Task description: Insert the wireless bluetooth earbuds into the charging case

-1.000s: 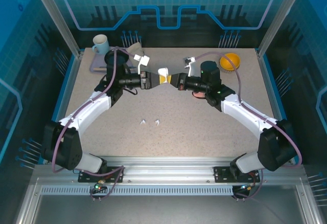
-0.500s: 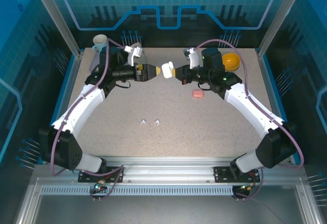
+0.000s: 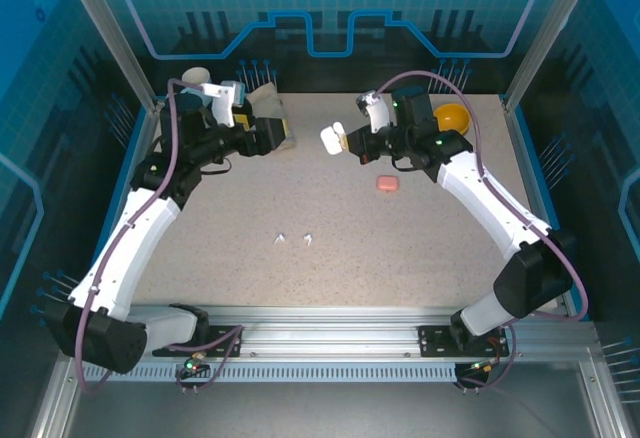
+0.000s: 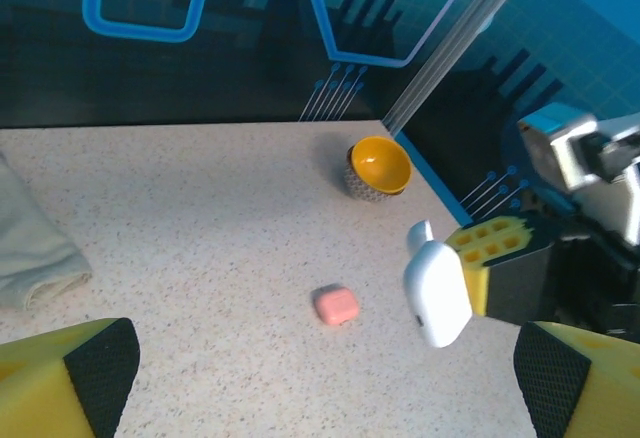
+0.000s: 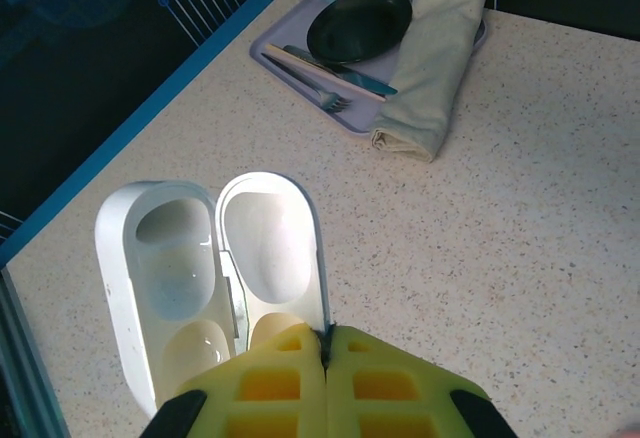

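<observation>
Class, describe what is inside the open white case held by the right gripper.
The white case shows bare moulded hollows in both halves. The right gripper covers its near end, so that part stays unseen.

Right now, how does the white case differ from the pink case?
The white case is gripped by the right end effector above the table; the pink case lies free on it. The white case is hinged open, both halves showing empty hollows; the pink case looks closed. Colour differs: white versus salmon pink. Both are small, rounded and smooth.
</observation>
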Action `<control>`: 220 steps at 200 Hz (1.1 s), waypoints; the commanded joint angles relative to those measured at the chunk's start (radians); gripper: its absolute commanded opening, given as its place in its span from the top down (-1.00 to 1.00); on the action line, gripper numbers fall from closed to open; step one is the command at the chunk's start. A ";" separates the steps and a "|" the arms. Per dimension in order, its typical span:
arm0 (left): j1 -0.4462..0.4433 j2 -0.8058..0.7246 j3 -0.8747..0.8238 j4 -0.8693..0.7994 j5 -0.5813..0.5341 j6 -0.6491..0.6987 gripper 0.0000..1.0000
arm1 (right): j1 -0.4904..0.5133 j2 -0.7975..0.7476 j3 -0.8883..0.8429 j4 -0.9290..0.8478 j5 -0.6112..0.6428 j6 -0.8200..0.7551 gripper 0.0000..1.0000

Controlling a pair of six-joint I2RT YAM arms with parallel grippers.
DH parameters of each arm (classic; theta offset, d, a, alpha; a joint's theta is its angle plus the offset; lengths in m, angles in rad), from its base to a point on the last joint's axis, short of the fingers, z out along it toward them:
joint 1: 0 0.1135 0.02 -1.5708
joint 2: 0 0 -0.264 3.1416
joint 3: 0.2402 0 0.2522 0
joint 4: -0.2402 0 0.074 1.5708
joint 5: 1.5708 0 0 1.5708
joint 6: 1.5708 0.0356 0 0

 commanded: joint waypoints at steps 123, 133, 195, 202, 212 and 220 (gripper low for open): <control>0.026 0.520 0.324 -0.546 0.641 0.510 -0.93 | 0.093 0.253 0.288 -0.373 0.037 -0.419 1.00; 0.026 0.549 0.335 -0.576 0.660 0.529 -0.85 | 0.093 0.256 0.286 -0.379 0.032 -0.426 1.00; 0.018 0.615 0.313 -0.547 0.738 0.533 -0.52 | 0.084 0.257 0.269 -0.398 -0.008 -0.451 1.00; 0.014 0.624 0.321 -0.557 0.747 0.539 -0.48 | 0.082 0.259 0.268 -0.395 -0.014 -0.449 1.00; 0.004 0.636 0.333 -0.575 0.752 0.551 -0.44 | 0.080 0.261 0.266 -0.391 -0.025 -0.446 1.00; -0.005 0.642 0.341 -0.590 0.752 0.562 -0.42 | 0.080 0.263 0.267 -0.387 -0.031 -0.444 1.00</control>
